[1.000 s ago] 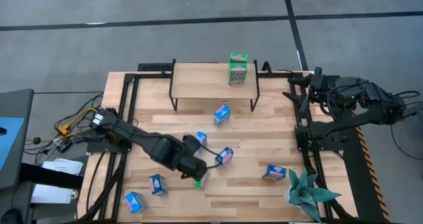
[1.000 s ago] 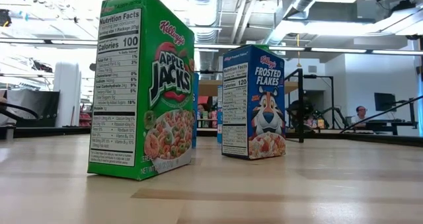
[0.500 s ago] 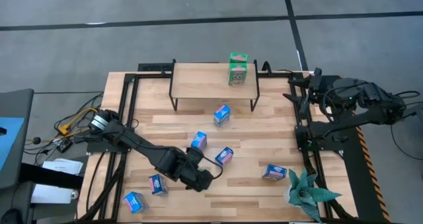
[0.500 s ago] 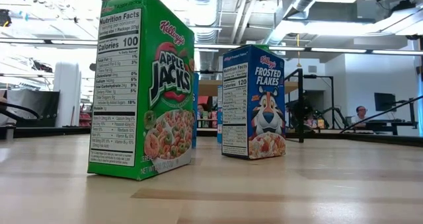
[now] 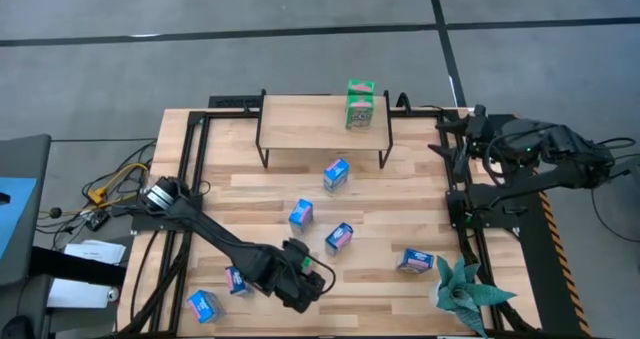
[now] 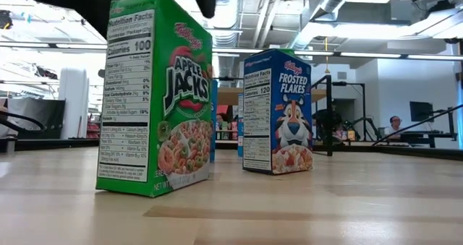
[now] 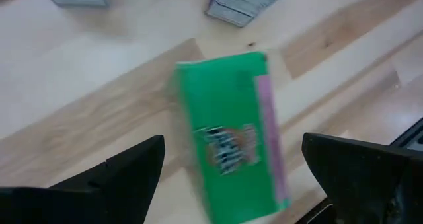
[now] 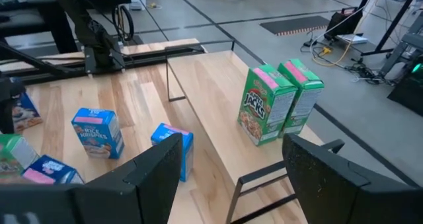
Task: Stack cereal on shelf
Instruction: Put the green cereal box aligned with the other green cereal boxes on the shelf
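While the left gripper (image 5: 300,285) hangs over the near edge of the wooden tabletop (image 5: 400,184), its fingers spread wide and empty, a small green cardboard cereal box (image 7: 231,135) stands between them, seemingly lined up for a grasp. Blue mini cereal boxes (image 5: 300,213) stand scattered across the middle. Farther back, the low light-wood shelf on black legs (image 5: 300,124) already carries two green boxes (image 8: 277,102), side by side at its right end. At the far right, the right gripper (image 5: 455,139) waits, open and holding nothing.
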Controlling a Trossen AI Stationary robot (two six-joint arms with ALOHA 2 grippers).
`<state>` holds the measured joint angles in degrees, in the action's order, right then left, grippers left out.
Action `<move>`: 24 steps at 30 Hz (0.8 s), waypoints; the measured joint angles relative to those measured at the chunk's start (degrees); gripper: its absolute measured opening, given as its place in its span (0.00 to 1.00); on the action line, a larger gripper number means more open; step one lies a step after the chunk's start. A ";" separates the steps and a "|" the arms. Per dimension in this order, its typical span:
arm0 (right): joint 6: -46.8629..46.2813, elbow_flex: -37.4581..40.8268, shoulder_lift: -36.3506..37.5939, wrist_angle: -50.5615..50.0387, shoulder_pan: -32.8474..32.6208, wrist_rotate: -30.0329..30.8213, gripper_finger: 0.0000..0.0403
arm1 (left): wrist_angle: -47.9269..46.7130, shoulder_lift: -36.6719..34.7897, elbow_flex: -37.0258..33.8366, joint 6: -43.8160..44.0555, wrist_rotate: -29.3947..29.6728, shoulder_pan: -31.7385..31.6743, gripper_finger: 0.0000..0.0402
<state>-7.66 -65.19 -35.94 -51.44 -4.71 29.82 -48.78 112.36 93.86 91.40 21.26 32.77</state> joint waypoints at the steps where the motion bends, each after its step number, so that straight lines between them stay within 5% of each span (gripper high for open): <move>1: -0.02 0.00 0.00 -0.20 -0.02 -0.02 0.71 | -0.40 0.28 0.00 0.37 -0.26 0.00 0.87; 14: -0.44 0.00 0.02 -0.85 -0.01 -0.02 0.71 | 0.73 3.98 -0.15 3.26 -9.12 0.14 0.81; 24: -0.65 0.00 0.00 -0.81 -0.01 -0.01 0.71 | 0.56 3.99 -0.11 2.72 -7.82 0.22 0.57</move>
<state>-8.31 -65.19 -35.94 -52.25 -4.72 29.82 -48.22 116.36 93.76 94.12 13.44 32.99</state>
